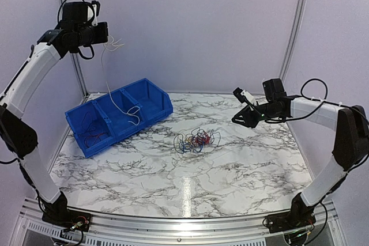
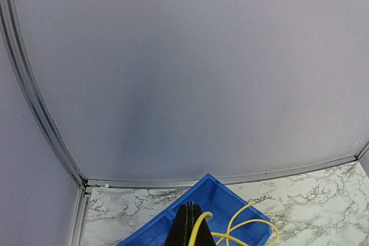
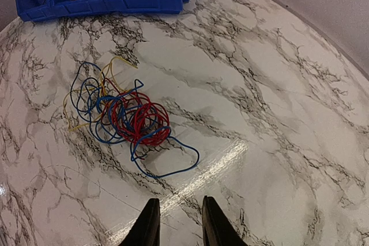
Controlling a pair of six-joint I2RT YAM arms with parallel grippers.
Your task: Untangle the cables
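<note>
A tangled bundle of thin red, blue and yellow cables [image 1: 196, 140] lies mid-table, also seen in the right wrist view [image 3: 124, 113]. My left gripper [image 1: 107, 31] is raised high at the far left, shut on a single yellow cable [image 2: 199, 226]. That yellow cable [image 1: 109, 93] hangs down, and its lower loops rest inside the blue bin [image 1: 130, 132]. My right gripper [image 1: 238, 109] hovers right of the bundle. In its wrist view the right gripper [image 3: 177, 223] stands open with nothing between its fingers, a short way from the bundle's trailing blue loop.
The blue bin [image 2: 230, 200] has three compartments and sits at the back left; its left compartment holds some dark thin wires [image 1: 92, 135]. White walls and metal posts [image 1: 295, 27] enclose the marble table [image 1: 230, 171].
</note>
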